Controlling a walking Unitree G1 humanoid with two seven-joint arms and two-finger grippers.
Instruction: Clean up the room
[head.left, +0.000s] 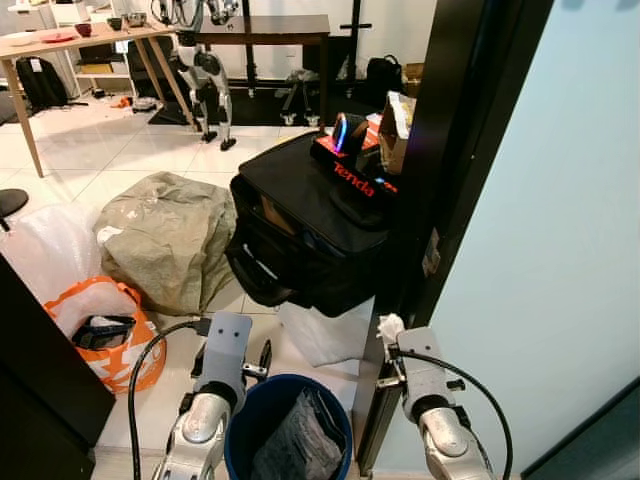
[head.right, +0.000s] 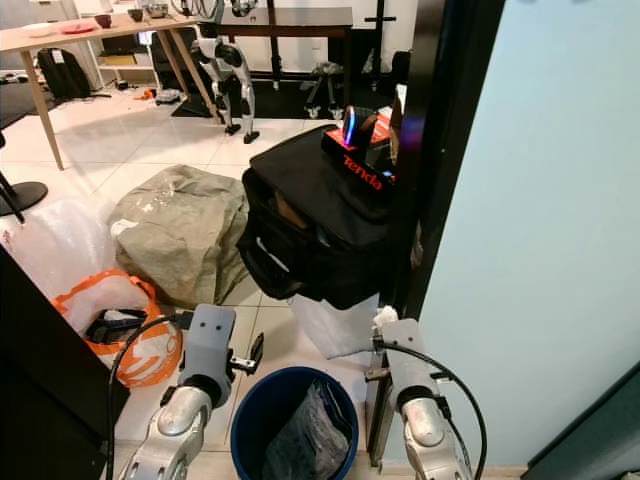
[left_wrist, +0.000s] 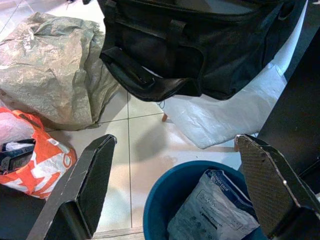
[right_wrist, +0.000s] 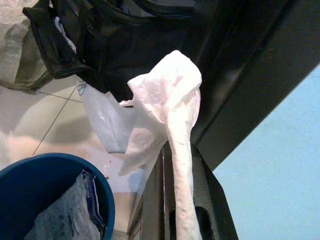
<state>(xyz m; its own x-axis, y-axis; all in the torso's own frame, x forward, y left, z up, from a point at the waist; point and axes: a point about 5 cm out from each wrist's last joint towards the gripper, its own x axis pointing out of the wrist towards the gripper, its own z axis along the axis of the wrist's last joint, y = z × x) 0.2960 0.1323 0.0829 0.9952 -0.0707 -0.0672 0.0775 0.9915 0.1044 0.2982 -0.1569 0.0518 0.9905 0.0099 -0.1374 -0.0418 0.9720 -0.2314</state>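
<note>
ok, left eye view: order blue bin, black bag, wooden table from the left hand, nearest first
1. Blue bin: on the floor just right of the left hand, which is open, with a grey packet inside.
2. Black bag: ahead and to the right, against the dark door frame.
3. Wooden table: far across the room, ahead on the left.

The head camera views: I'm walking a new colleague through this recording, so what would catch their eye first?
Most striking is the big black bag in the middle of the floor, with a glowing red-lettered box on top. Just below it, a blue bin stands between the arms, a crumpled packet inside. The right gripper holds a white tissue beside the bin, while the left gripper hangs open to the left of it.
</note>
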